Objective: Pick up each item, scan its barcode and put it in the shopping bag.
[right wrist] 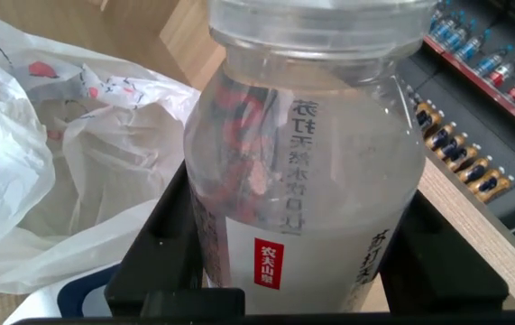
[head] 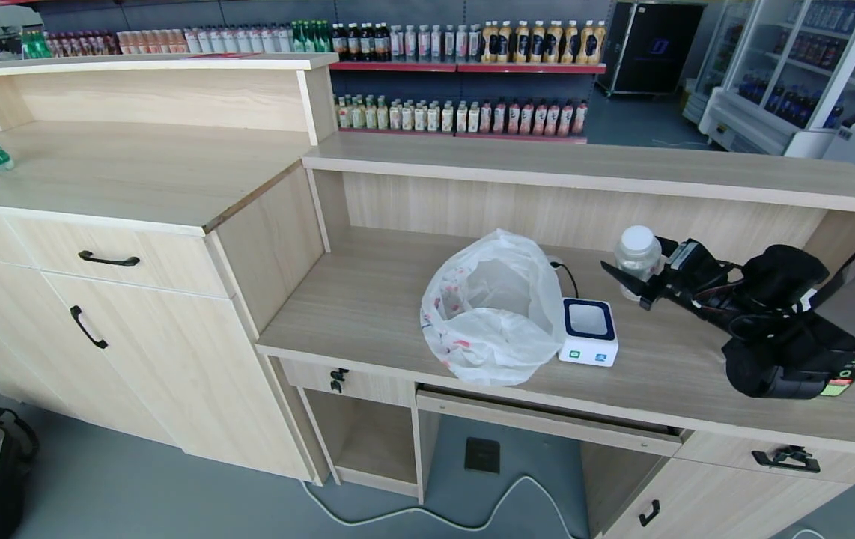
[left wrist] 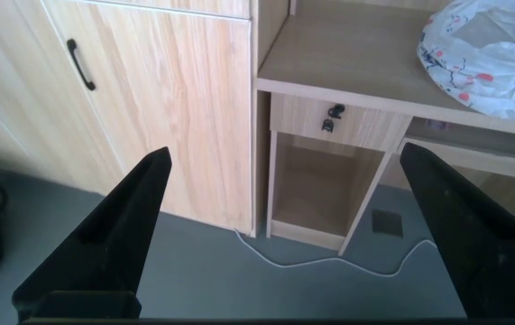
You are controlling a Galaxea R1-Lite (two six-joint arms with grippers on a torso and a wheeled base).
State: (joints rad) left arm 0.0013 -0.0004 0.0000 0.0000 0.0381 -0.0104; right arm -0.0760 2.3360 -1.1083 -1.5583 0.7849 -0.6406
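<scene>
My right tool (head: 639,278) is closed on the bottle (head: 637,254), a clear one with a white cap. The two fingers press its sides low down, and the right wrist view shows the label between them (right wrist: 302,271). The bottle stands upright with its long axis vertical and the cap on top, above the right part of the table (head: 367,299); I cannot tell whether its base touches the wood. The coming move turns on where the scanner (head: 588,329) lies. It is the small white box with the dark-rimmed window facing up, and it sits to my left of the bottle and a little nearer to me. I judge the printed side must be turned down toward that window, so the bottle would need tipping from upright as I carry it left. The shopping bag (head: 491,307) is one step further left, touching the scanner's side, with its mouth open upward. My right arm is the nearer one for both stops. My left tool (left wrist: 284,153) hangs wide open and empty, above the height of the table top and well apart from the bag (left wrist: 487,54).
</scene>
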